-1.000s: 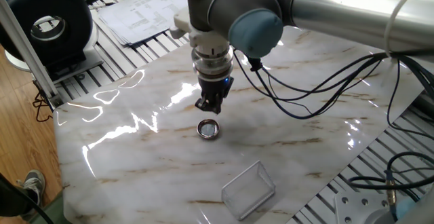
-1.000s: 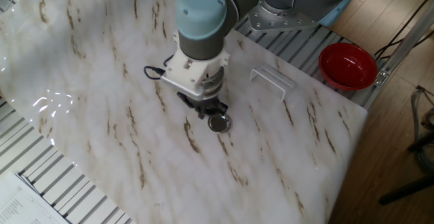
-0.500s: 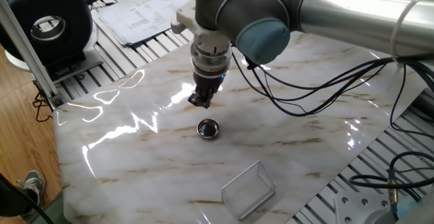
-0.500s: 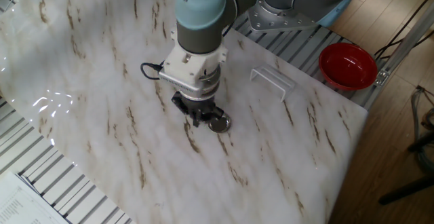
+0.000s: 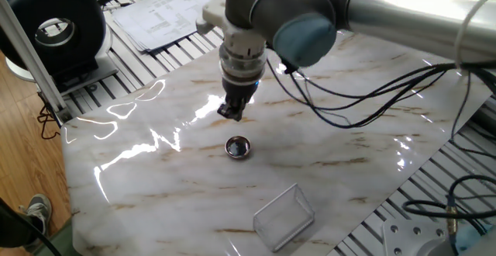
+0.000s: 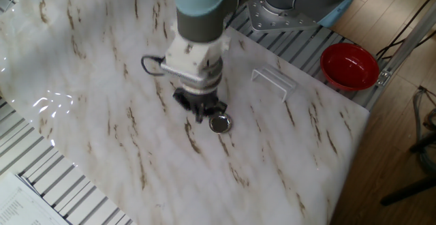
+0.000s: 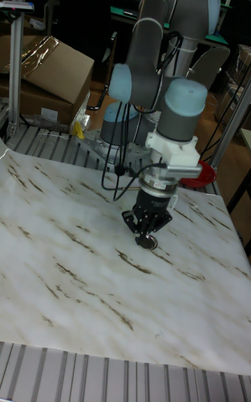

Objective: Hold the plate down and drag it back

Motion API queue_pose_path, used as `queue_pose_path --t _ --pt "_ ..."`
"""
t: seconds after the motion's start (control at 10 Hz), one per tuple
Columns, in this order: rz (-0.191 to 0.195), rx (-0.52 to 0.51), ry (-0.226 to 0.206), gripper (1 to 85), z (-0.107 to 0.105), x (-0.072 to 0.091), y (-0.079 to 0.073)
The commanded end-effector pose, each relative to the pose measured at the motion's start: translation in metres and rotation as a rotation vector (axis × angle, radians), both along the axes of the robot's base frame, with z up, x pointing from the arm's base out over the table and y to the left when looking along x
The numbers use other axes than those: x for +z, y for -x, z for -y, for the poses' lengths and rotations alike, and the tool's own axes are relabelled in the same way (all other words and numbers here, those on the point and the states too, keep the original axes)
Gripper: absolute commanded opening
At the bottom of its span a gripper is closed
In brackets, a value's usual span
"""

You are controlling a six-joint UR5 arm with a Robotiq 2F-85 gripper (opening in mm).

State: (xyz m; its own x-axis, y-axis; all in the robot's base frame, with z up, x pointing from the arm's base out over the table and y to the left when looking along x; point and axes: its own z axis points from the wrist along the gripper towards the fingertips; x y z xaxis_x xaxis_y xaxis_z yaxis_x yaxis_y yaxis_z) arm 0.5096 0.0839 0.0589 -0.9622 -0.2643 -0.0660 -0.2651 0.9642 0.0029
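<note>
The plate is a small round silvery disc with a shiny rim, lying flat on the marble tabletop. My gripper hangs a short way above the table, behind and slightly left of the plate, and does not touch it. Its fingers are shut with nothing between them. From the other side, the gripper stands just left of the plate. In the tall view the gripper covers only the left edge of the plate, leaving most of it in view just below the fingertips.
A clear square plastic box lies near the table's front edge. A red bowl sits off the table's corner. Black cables hang from the arm. Papers and a black round device lie behind the table.
My gripper has lifted and drawn back from the plate, turning a little at the wrist. The plate has stayed in the same spot.
</note>
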Motion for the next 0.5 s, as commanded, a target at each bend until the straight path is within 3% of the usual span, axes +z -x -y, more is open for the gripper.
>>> queue_pose_path --t 0.0,0.1,0.2,0.3,0.4 --pt "-0.030 -0.022 0.009 4.7 0.000 0.056 0.030" --pt "-0.020 -0.025 0.015 11.0 -0.004 0.071 0.035" --pt "-0.027 -0.050 0.031 12.0 -0.009 0.085 0.042" --pt "-0.040 -0.088 0.071 8.3 -0.009 0.097 0.048" --pt "-0.042 -0.115 0.076 1.7 -0.010 0.097 0.046"
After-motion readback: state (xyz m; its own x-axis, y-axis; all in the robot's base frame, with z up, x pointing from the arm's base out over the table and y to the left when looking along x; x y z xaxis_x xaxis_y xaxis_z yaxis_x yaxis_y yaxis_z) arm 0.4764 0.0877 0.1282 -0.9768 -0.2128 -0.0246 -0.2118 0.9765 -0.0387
